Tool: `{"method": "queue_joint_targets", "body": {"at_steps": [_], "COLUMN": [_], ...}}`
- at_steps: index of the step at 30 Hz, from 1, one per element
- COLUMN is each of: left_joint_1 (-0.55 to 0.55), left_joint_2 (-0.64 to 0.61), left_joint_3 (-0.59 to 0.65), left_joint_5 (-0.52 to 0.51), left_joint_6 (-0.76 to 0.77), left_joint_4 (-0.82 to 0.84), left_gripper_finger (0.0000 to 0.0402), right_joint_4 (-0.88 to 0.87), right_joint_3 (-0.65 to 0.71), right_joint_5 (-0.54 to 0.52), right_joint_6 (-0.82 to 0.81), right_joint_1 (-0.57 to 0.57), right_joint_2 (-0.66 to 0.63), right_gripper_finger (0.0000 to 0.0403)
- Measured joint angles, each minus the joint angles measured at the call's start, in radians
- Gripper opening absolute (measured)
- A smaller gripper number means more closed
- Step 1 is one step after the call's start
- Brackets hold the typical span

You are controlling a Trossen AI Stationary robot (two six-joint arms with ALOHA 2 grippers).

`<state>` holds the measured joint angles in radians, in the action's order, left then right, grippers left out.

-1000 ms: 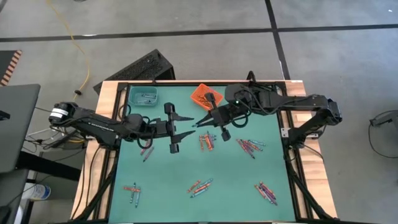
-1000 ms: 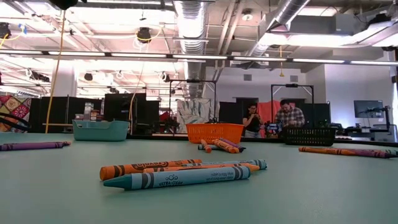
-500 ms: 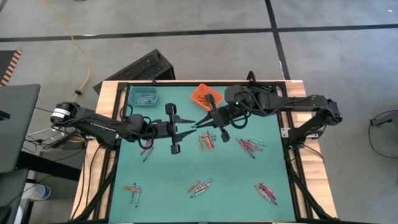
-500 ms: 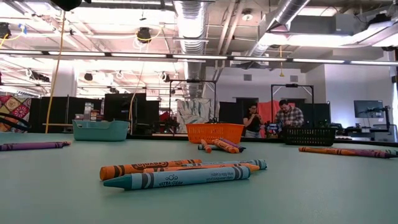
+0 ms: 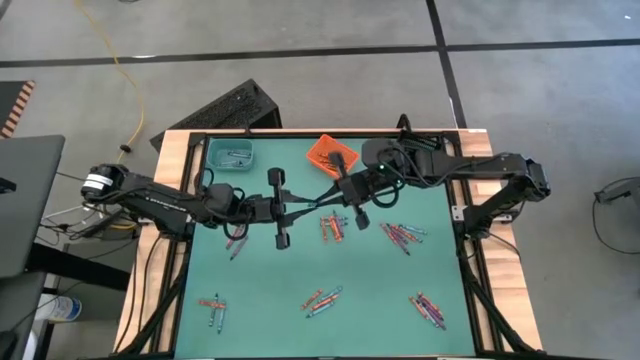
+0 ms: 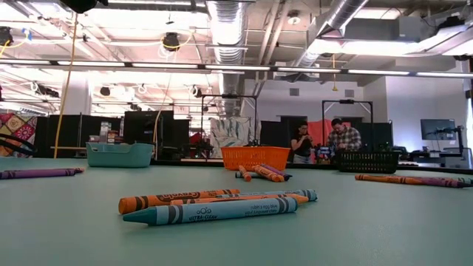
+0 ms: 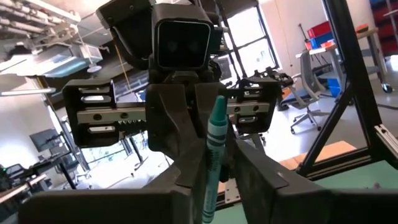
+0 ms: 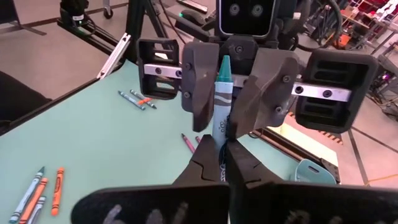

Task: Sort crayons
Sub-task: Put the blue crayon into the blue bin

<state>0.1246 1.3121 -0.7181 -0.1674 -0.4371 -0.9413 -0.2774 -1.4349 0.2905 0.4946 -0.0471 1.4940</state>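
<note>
The two arms meet above the middle of the green table [image 5: 260, 290], tip to tip. The right gripper [image 8: 222, 163] is clamped on the lower part of a teal crayon [image 8: 221, 102], which stands out beyond its fingertips toward the other arm. The left gripper [image 5: 303, 207] faces it, and its two fingers [image 8: 196, 87] flank the upper half of the same crayon. In the left wrist view the crayon passes between the left fingers close to both; whether they actually press on it cannot be told, since the contact line is hidden by the fingers themselves. In the high view the crayon sits at the junction of the two grippers and is too small to make out.

The remaining crayons lie on the table in loose clusters:
- a group [image 5: 333, 228] just below the junction of the grippers;
- a group [image 5: 404, 235] under the right arm, toward the right edge;
- a group [image 5: 427, 309] at the near right corner;
- a group [image 5: 322, 300] at near centre;
- a group [image 5: 213, 308] at the near left;
- a few [image 5: 236, 245] beneath the left arm.

A teal bin [image 5: 230, 155] at the far left holds several crayons. An orange bin [image 5: 326, 153] stands at far centre, partly covered by the right arm. In the low view a black bin [image 6: 369, 160] stands at the far right, and two people [image 6: 325, 140] stand in the room behind it.
</note>
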Motion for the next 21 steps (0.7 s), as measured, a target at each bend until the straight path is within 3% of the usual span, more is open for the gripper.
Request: {"method": "queue_joint_targets", "body": {"at_steps": [8,15,21], "left_joint_1": [0.0,0.0,-0.002], "left_joint_2": [0.0,0.0,-0.003], "left_joint_3": [0.0,0.001,0.001], "left_joint_5": [0.025,0.028,0.007], "left_joint_6": [-0.024,-0.04,-0.067], "left_joint_4": [0.006,0.01,0.076], "left_gripper_finger": [0.0009,0.0005,0.0002], "right_joint_4": [-0.004,-0.011,-0.075], "right_joint_3": [0.0,0.0,0.0], "right_joint_5": [0.007,0.004,-0.135], "right_joint_6": [0.0,-0.008,-0.034], "right_joint_1": [0.0,-0.001,-0.003], "right_joint_2": [0.0,0.0,0.0], "right_gripper_finger": [0.0,0.0016,0.0065]}}
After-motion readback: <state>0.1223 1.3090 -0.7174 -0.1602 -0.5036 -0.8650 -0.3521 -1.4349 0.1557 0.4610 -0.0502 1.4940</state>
